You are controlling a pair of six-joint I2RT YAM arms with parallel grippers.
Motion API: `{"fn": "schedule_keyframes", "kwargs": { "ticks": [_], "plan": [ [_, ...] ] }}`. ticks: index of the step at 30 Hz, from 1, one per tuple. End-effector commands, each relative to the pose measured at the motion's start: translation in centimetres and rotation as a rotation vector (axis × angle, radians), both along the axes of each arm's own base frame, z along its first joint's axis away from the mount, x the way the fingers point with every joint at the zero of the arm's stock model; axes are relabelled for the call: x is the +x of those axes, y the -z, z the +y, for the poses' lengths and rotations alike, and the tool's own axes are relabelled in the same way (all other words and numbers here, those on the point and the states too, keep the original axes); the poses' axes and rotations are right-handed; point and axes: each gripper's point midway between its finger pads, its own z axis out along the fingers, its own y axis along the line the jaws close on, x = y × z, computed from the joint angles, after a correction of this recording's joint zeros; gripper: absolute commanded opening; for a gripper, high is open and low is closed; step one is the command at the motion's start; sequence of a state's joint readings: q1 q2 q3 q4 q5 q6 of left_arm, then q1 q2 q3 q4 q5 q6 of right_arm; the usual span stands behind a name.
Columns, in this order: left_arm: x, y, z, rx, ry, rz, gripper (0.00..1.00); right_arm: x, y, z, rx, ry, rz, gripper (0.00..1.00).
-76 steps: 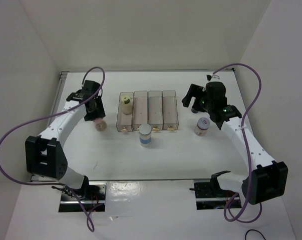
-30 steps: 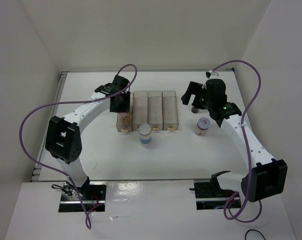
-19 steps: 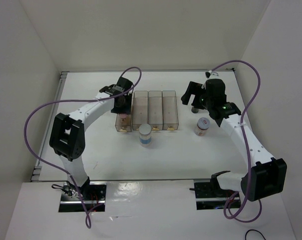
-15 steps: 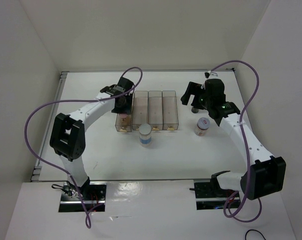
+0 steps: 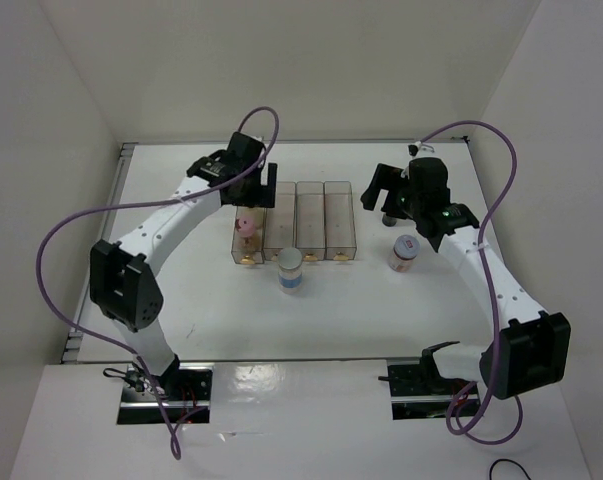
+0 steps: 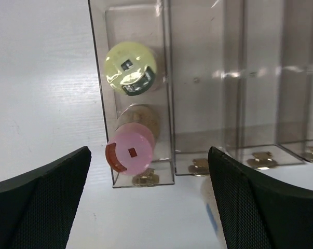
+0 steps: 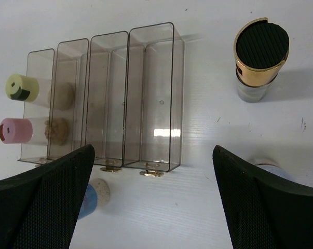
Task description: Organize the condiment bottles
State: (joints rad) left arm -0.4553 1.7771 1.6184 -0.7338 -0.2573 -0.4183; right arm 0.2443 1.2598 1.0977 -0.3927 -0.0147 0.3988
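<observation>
The pink-capped jar (image 6: 130,153) (image 5: 246,225) stands in the near half of the leftmost clear bin (image 6: 169,129), just in front of the yellow-green-capped jar (image 6: 131,68). My left gripper (image 6: 151,207) (image 5: 253,192) hovers above that bin, open and holding nothing. On the table in front of the bins is the white-lidded jar with the blue band (image 5: 290,270). My right gripper (image 7: 153,202) (image 5: 379,198) hangs open over the table right of the bins. Beside it are the slim dark jar (image 7: 261,57) and the white-lidded jar with the red mark (image 5: 404,252).
Four clear rectangular bins (image 7: 146,104) stand side by side mid-table; the three to the right hold nothing. White walls close in the table on the left, back and right. Purple cables loop off both arms.
The left gripper carried the pink-capped jar over to the leftmost bin, opened and let it go there, then rose a little. The right arm has stayed put.
</observation>
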Motion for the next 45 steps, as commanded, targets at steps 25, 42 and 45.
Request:
{"fn": "schedule_keyframes", "kwargs": {
  "ticks": [25,42,45],
  "plan": [
    [-13.4,-5.5,-9.2,-0.279,0.688,-0.137,0.99,-1.7,-2.5,-0.5,-0.024,-0.041,-0.094,0.98],
    [-12.0,-0.5,-10.1,-0.120,0.615,-0.074,0.99,-3.5,-3.0,-1.8,-0.037,-0.006,-0.102,0.98],
    [-11.9,0.2,-10.2,-0.111,0.614,-0.055,0.99,-3.8,-3.1,-2.0,-0.034,0.007,-0.101,0.98]
  ]
}}
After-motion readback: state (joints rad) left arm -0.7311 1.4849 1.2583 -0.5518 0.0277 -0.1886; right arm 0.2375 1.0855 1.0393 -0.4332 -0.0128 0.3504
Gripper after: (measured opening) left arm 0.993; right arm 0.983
